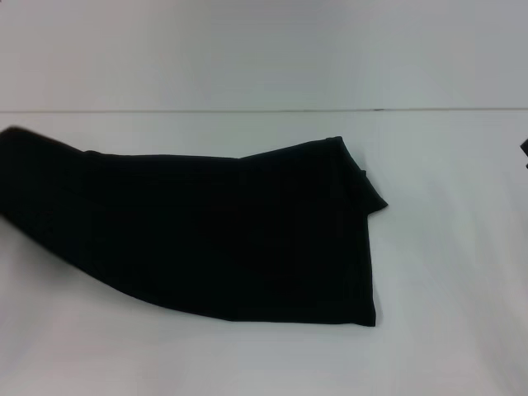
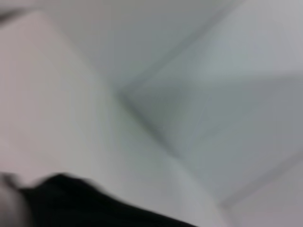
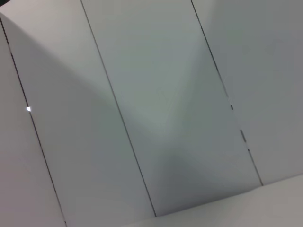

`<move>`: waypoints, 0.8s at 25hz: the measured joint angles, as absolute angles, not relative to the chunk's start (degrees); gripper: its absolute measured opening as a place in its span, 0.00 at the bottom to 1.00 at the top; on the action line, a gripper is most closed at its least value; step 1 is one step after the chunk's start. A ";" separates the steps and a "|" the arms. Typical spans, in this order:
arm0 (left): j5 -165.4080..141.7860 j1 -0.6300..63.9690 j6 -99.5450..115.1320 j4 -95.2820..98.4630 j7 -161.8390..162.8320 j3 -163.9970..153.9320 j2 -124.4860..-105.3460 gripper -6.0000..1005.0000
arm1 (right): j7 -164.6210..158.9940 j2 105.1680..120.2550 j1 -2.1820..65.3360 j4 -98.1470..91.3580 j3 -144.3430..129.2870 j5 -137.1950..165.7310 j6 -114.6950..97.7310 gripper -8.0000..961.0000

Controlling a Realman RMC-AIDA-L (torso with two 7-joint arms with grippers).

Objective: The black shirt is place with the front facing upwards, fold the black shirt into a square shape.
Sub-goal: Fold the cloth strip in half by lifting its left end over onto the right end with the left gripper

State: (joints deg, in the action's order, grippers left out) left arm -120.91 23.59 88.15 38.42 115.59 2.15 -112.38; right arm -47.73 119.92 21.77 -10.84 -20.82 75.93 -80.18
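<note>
- Item: the black shirt (image 1: 223, 235), soft cloth, lying on a white table (image 1: 445, 346). Already folded over into a long band. No print or neck label shows.
- Shape: right end squared off, with a straight edge and a clean lower corner. Left end tapers and appears to lift off the table, blurred at its tip.
- Upper right corner of the shirt: a small flap of cloth sticks out past the straight edge.
- Left gripper: the left wrist view shows dark cloth (image 2: 90, 203) close beneath the camera, so this arm is judged to be at the shirt's raised left end. It grasps the cloth.
- Right gripper: only a dark sliver (image 1: 524, 153) at the frame's edge, well to the right of the shirt, likely part of that arm. Its wrist view shows only wall panels. Clenched or released, cannot tell.
- Step judged in hand: carrying the shirt's left end across toward the right end to shorten the band into a square.
- Method advised: keep the lifted end taut and level; lay its edge flush with the shirt's straight right edge; lower before releasing.
- Caution: the tapered end may land skewed; the protruding flap needs tucking.
</note>
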 joint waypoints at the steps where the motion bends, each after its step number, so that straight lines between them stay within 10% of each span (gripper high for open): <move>1: -119.72 24.67 90.08 38.24 115.75 1.50 -112.39 0.02 | -47.69 119.95 21.47 -10.83 -20.72 75.93 -80.38 0.91; 7: -117.47 33.38 95.73 35.87 116.34 -4.03 -114.64 0.03 | -46.47 119.91 18.76 -10.82 -18.31 75.89 -82.03 0.91; 14: -117.34 44.18 91.05 31.26 110.36 -15.31 -123.03 0.03 | -46.09 119.90 16.66 -10.83 -17.00 75.90 -83.25 0.91; 20: -117.29 48.93 74.45 17.01 102.42 -27.25 -124.16 0.03 | -45.71 119.97 16.45 -10.05 -17.54 76.33 -83.77 0.91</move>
State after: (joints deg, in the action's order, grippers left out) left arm -117.29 48.93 74.45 17.01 102.42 -27.25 -124.16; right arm -45.71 119.97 16.45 -10.05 -17.54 76.33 -83.77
